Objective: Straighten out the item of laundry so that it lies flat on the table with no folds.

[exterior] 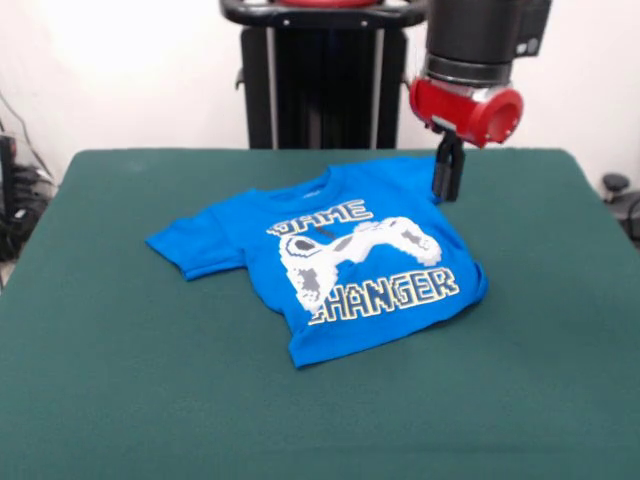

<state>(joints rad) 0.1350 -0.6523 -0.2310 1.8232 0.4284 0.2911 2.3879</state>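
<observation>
The near stretch of the bench (150,400) is bare dark green felt from the front edge up to the shirt. The T-shirt (330,265) lies print side up a little beyond the middle of the bench and slightly right of centre, turned at an angle so that its hem points toward the near side and its collar toward the far side.

The nearest part of the shirt is the hem, whose lower left corner comes to a point. The hem edge runs up and to the right from there, where the fabric bulges and looks rolled or tucked under at the right side, just past the end of the word "CHANGER". Above that lettering sits the white game-controller print, with a few dark creases through it, and above that the other line of lettering, partly broken by a wrinkle. One sleeve spreads out to the left, with a fold line along its lower edge. The other sleeve lies spread out at the far right, behind the gripper.

Farther back, the collar lies at the middle of the shirt's far edge. The gripper (447,185) hangs from the red and black arm (468,105), at the shirt's far right shoulder. Whether its dark tip touches the fabric cannot be told. The gripper is closed.
</observation>
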